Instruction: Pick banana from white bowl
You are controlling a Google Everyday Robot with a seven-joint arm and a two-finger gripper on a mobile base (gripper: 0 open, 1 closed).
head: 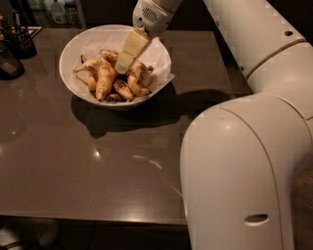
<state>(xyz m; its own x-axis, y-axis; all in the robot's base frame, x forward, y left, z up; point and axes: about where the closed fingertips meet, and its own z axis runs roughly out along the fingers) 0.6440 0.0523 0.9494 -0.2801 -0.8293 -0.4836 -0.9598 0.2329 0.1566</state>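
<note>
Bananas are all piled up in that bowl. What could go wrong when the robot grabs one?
The bananas lie crossed in a heap, so the gripper, down among them, might snag two or nudge one away.
The paper lining the bowl could lift along with a banana.
A push might slide the bowl on the smooth table.

Likely a kitchen or break-room counter; a dark, glossy countertop [98,166] catches spots of light; a white bowl [68,53] lined with crinkled paper holds speckled bananas [103,80]; dark containers [19,41] stand at the left edge, one holding upright utensils; pale bottles [56,10] sit behind; the robot's gripper [121,67] hangs over the bowl, its tip at the fruit.
</note>
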